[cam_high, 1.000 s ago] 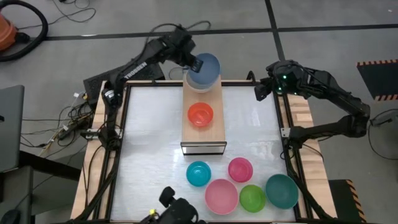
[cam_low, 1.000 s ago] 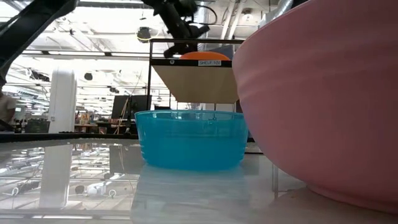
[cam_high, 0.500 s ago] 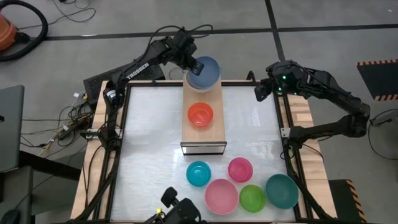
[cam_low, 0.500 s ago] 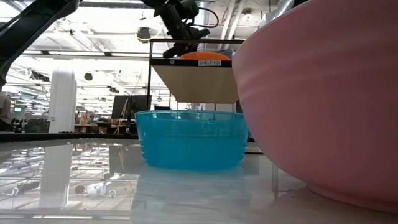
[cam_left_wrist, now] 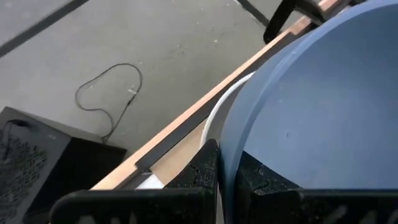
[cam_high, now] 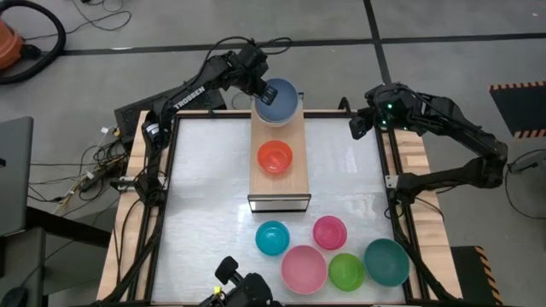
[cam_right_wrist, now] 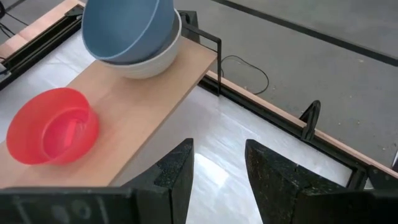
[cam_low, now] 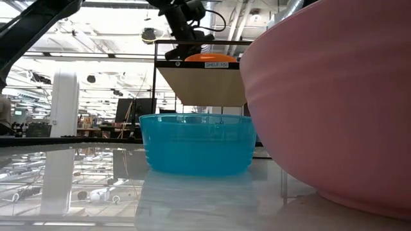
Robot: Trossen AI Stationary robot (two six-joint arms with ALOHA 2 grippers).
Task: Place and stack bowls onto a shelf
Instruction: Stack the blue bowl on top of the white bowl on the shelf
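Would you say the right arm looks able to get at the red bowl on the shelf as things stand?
Probably yes: the red bowl sits alone mid-shelf, nothing above it, and the open right gripper hovers beside the shelf's far end.

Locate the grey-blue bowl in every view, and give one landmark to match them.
High: grey-blue bowl at the shelf's far end, nested in the white bowl.
Low: not visible.
Left wrist: fills the right side.
Right wrist: top left.
Landmark: red bowl, on the shelf.
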